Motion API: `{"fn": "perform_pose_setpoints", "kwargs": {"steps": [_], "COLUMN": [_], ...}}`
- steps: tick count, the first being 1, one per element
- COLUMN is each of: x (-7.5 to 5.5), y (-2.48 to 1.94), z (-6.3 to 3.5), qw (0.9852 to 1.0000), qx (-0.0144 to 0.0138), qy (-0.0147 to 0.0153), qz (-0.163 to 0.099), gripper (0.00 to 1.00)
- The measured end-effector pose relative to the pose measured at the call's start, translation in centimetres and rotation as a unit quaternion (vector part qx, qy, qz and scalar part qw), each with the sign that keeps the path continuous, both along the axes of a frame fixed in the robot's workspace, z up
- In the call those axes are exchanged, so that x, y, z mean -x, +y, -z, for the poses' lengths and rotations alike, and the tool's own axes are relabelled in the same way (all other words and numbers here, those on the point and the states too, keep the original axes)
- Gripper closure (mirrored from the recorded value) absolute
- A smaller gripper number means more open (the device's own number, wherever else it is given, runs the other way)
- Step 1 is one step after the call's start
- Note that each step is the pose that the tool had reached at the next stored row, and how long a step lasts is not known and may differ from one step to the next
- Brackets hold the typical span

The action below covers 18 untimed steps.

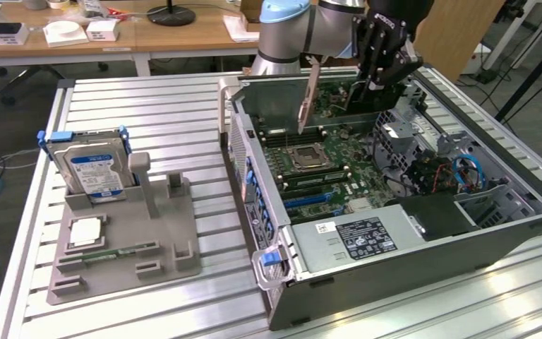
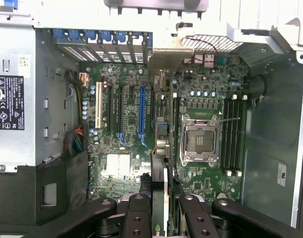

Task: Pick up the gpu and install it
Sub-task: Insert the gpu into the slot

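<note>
The gripper (image 2: 160,201) clamps the gpu (image 2: 160,134) edge-on above the motherboard (image 2: 123,116).

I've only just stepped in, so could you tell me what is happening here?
The robot arm's claw is clamped on the gpu, holding it edge-down over the open computer case, above the motherboard. The card is not yet seated in a slot. The hard drive stands in the grey stand beside the case.
</note>
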<state>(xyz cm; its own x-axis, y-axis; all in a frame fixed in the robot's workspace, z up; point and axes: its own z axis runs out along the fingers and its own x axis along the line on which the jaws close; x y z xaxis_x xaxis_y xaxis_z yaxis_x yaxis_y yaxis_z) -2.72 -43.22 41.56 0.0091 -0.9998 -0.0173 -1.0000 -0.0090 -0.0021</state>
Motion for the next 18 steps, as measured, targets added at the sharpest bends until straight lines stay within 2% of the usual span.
{"fn": "perform_pose_setpoints", "kwargs": {"steps": [18], "x": [0.00], "y": [-0.01], "z": [0.59], "qw": [1.0000], "qx": [-0.0001], "qy": [0.0000], "qz": [0.000], "gripper": [0.74]}}
